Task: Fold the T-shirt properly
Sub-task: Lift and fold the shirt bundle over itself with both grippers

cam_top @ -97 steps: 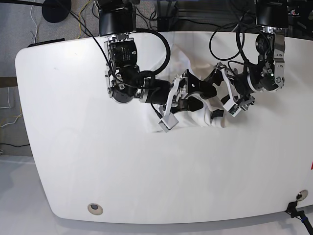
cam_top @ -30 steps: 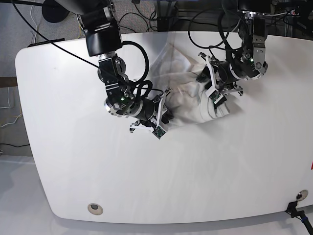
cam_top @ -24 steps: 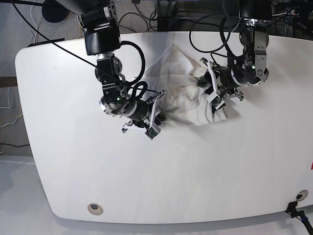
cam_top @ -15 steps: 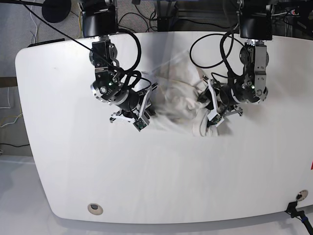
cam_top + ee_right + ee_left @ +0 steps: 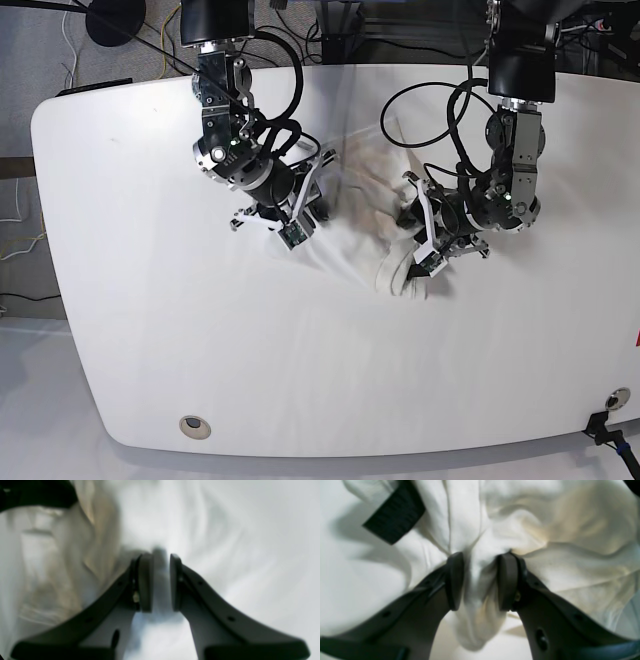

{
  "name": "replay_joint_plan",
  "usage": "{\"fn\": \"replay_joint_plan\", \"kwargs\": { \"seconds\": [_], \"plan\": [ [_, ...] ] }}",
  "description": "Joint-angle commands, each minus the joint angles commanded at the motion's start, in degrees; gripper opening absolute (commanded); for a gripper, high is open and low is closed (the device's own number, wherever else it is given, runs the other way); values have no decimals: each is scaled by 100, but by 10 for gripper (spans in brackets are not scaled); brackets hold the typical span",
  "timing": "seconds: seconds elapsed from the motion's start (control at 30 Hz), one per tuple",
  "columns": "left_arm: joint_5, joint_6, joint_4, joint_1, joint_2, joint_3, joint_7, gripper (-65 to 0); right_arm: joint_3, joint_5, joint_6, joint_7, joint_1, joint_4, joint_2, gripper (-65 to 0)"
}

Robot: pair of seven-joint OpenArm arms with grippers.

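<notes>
The T-shirt (image 5: 362, 205) is a crumpled white heap in the middle of the white table (image 5: 150, 320), with no print showing. In the base view my right gripper (image 5: 298, 226) holds the heap's left edge and my left gripper (image 5: 414, 258) holds its right front lump. In the left wrist view my left gripper (image 5: 480, 580) is shut on a thick bunch of the T-shirt (image 5: 545, 530) that hangs down between the pads. The blurred right wrist view shows my right gripper (image 5: 160, 585) shut on a thin fold of the T-shirt (image 5: 62, 555).
A round hole (image 5: 195, 427) sits near the table's front left edge and a fitting (image 5: 616, 400) near the front right corner. Cables (image 5: 330, 30) run behind the far edge. A black strip (image 5: 395, 515) lies on the cloth in the left wrist view.
The T-shirt has been shifted slightly towards the table's front. My left gripper has moved forward with its lump. My right arm has swung back.
</notes>
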Motion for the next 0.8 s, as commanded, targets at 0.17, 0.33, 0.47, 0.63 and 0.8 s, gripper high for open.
{"fn": "replay_joint_plan", "kwargs": {
  "seconds": [0.17,0.33,0.47,0.63,0.8],
  "plan": [
    [9,0,738,325,-44,0,26,-454,0,44,26,-237,475,-9,220,-538],
    [9,0,1407,879,-149,0,26,-454,0,9,35,-229,826,-527,343,-538],
    [9,0,1609,1336,-123,-9,0,-454,0,18,35,18,941,-941,431,-539],
    [9,0,1547,1538,-97,-9,-9,-454,9,44,35,404,976,-1468,598,-541],
    [9,0,993,1407,0,0,-18,-454,9,0,26,668,976,-1732,668,-542]
  ]
}}
